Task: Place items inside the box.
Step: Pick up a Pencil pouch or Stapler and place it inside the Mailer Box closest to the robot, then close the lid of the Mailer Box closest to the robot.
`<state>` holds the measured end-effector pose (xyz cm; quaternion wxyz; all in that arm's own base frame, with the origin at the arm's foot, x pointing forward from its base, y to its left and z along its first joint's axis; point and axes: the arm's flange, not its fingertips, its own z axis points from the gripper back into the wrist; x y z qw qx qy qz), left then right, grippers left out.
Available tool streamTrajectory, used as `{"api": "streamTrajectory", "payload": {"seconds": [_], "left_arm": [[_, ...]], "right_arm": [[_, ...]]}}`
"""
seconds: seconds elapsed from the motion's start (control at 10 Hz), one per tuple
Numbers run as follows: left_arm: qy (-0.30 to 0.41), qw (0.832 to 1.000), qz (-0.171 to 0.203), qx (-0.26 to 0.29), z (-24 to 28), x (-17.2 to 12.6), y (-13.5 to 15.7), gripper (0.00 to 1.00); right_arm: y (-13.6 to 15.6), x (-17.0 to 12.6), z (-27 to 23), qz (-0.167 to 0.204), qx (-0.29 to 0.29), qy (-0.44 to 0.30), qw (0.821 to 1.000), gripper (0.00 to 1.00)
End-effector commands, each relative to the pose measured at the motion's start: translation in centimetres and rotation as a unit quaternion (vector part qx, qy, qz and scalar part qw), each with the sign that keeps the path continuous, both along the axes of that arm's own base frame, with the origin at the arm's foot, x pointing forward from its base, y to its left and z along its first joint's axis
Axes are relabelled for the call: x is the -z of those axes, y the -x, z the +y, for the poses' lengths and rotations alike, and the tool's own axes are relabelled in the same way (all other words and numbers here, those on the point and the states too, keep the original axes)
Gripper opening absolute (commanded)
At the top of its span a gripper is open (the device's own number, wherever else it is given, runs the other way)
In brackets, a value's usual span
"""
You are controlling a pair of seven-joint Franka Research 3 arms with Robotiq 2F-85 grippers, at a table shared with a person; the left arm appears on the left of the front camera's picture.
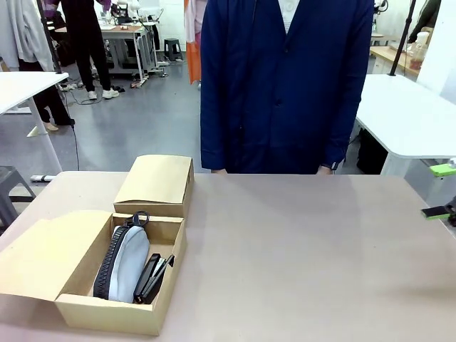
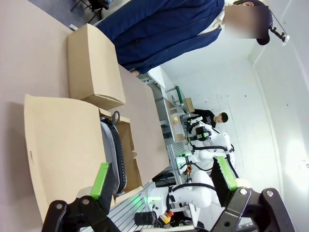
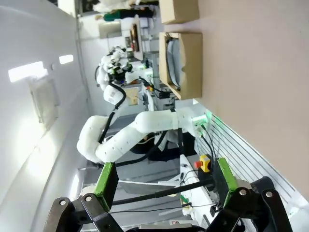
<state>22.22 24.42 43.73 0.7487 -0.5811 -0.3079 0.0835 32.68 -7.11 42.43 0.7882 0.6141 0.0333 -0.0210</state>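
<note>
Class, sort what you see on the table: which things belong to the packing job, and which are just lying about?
Belongs to the job:
open box
grey pouch inside it
black stapler beside the pouch

Just lying about:
smaller closed box behind the open one

No lettering, label or number can be read on anything here.

two cardboard boxes (image 1: 107, 285) (image 1: 157, 184), one pouch (image 1: 127, 262), several people (image 1: 285, 85)

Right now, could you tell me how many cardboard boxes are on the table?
2: the open box at the near left, holding a grey pouch, and a smaller closed box directly behind it.
</note>
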Motion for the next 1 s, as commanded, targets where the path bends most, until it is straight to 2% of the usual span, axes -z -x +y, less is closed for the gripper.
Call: {"api": "streamTrajectory", "payload": {"seconds": [0.0,0.8,0.9], "left_arm": [[0.004,1.0,-0.014,0.0,-0.07,-0.22,-0.08,1.0],[0.004,1.0,-0.014,0.0,-0.07,-0.22,-0.08,1.0],[0.0,1.0,0.0,0.0,0.0,-0.02,0.01,1.0]], "right_arm": [[0.35,0.08,-1.38,-0.016,0.007,-0.018,1.0,1.0],[0.35,0.08,-1.38,-0.016,0.007,-0.018,1.0,1.0],[0.35,0.08,-1.38,-0.016,0.007,-0.018,1.0,1.0]]}}
